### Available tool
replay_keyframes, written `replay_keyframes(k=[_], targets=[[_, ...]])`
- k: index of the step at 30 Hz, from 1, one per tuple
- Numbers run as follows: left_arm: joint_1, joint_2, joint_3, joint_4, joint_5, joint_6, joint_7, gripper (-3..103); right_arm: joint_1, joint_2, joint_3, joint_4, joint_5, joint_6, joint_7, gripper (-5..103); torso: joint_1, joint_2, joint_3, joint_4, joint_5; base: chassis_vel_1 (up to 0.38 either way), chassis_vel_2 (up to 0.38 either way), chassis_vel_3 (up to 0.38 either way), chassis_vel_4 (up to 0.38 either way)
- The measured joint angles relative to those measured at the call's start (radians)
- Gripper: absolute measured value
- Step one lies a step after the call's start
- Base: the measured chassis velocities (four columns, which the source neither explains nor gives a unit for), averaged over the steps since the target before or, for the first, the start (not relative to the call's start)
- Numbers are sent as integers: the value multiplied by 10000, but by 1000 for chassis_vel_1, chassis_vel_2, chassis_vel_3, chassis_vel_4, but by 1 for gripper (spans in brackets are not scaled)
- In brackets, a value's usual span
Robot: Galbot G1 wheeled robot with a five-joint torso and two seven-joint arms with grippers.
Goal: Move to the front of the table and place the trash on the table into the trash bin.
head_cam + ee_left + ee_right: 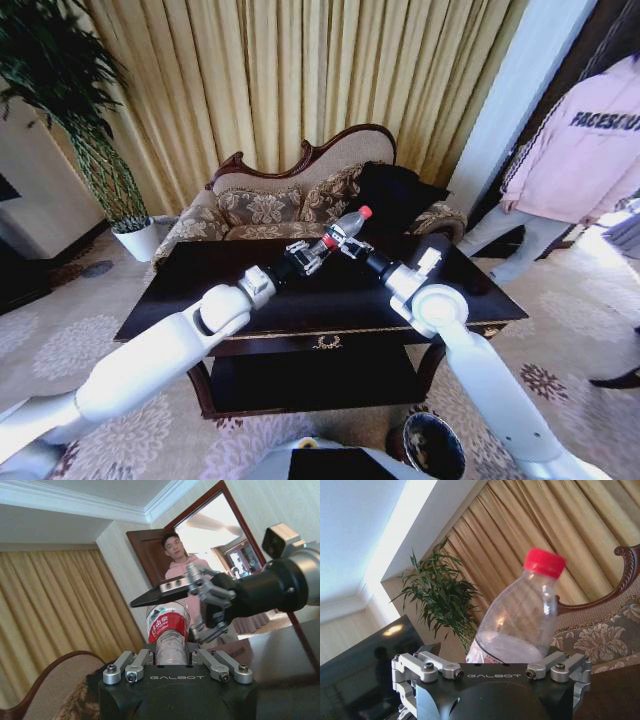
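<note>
From the head camera I see both arms reaching forward over the dark tabletop, meeting above its middle. The bottle, clear plastic with a red cap and red label, is up off the surface between them, tilted so its cap points away toward the sofa. My left pincer is clamped on the bottle's lower end; in the left wrist view the bottle stands right between the closed-in linkages of the left pincer. My right pincer is held open beside the bottle on the other side. In the left wrist view one of its flat black fingers lies across the bottle's far end. In the right wrist view the bottle rises just past the housing, but this pincer is merely alongside, not gripping. The trash bin sits on the carpet near the table's front right leg, well below the bottle.
</note>
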Motion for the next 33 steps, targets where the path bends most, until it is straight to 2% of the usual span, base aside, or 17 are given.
replay_keyframes(k=[2,6,8,12,13,15,17,19,20,21,24,27,29,30,31,33], targets=[[-98,-79,109,14,-6,89,-30,28,11,-39,2,-45,-34,5,-60,103,0,-1,0,-2,0,0,0,0,0],[-107,-76,143,23,-8,109,-41,28,21,-59,8,-92,-76,10,-118,96,0,-1,0,0,1,0,0,0,0],[-89,-38,167,43,-8,124,-51,28,41,-64,29,-157,-140,10,-219,90,0,-1,0,1,0,0,0,0,0],[-102,-31,224,54,-10,157,-157,26,44,-23,36,-207,-219,22,-238,86,0,-1,0,1,-1,0,0,0,0],[-115,-27,245,58,-12,193,-191,26,43,-5,40,-228,-278,50,-255,76,0,-1,0,0,0,0,0,0,0],[-117,-26,262,65,-12,215,-212,23,37,7,46,-244,-325,72,-280,72,0,-1,0,0,0,0,0,0,0],[-112,-30,273,77,-14,248,-227,28,-10,10,49,-244,-386,116,-307,68,0,-1,0,0,0,0,0,0,0],[-109,-32,273,77,-14,260,-226,28,-22,4,49,-244,-396,123,-312,65,0,0,-1,0,0,0,0,0,0],[-100,-41,273,77,-16,279,-226,39,-55,-17,53,-233,-412,130,-326,61,0,-1,0,0,0,0,0,0,0],[-94,-50,266,75,-16,296,-226,44,-65,-34,58,-223,-416,131,-334,57,0,0,-1,1,-1,0,0,0,0],[-86,-61,253,69,-16,313,-236,49,-68,-45,60,-207,-418,132,-340,54,0,-1,0,0,0,0,0,0,0],[29,-48,105,8,-37,376,-282,66,-68,-14,32,-184,-544,133,-351,44,0,-1,0,-1,0,0,0,0,0],[89,-43,31,-2,-54,402,-312,66,-68,5,30,-182,-603,134,-352,40,0,-1,-1,-1,0,0,0,0,0],[402,1,-319,-49,-145,476,-442,76,-81,59,35,-209,-803,146,-290,37,1,-1,0,-1,-3,0,0,0,0],[402,1,-319,-49,-145,476,-442,76,-81,59,35,-209,-803,146,-290,37,1,-1,0,-1,-3,0,0,0,0],[1007,107,-1266,-108,-395,625,-737,87,-170,109,168,-273,-1009,152,3,30,0,0,-1,2,-6,0,0,0,0]])
